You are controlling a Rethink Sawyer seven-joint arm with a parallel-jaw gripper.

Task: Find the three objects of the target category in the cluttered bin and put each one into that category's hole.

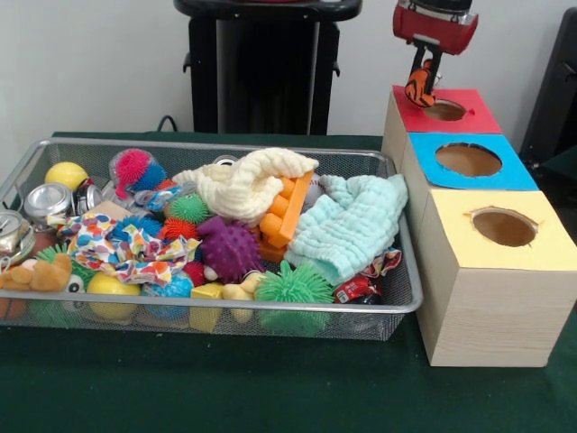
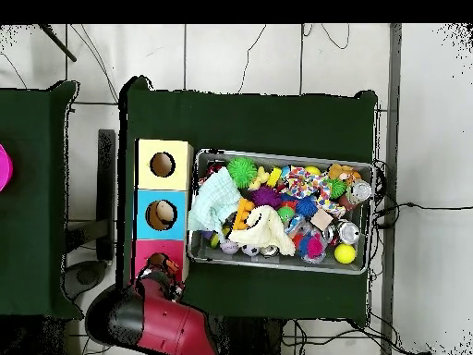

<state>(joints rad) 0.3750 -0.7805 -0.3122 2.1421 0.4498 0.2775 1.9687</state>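
Observation:
My gripper (image 1: 422,74) is shut on the orange black-striped tiger (image 1: 419,88) and holds it just above the hole in the red top (image 1: 444,110) of the wooden box. The tiger hangs upright over the hole's left rim. The silver wire-mesh bin (image 1: 397,302) stands to the left of the box and also shows in the overhead view (image 2: 282,262). The orange-tan plush (image 1: 41,273) lies at the bin's front left corner. The pale yellow duck-like plush (image 1: 239,290) lies at the bin's front middle, half buried.
The box also has a blue-topped hole (image 1: 468,160) and a yellow-topped hole (image 1: 504,227). The bin holds spiky balls (image 1: 230,250), a cream knitted cloth (image 1: 248,180), a mint cloth (image 1: 347,225), an orange block (image 1: 284,212) and cans (image 1: 47,200). The red arm (image 2: 157,324) reaches over the box's red end.

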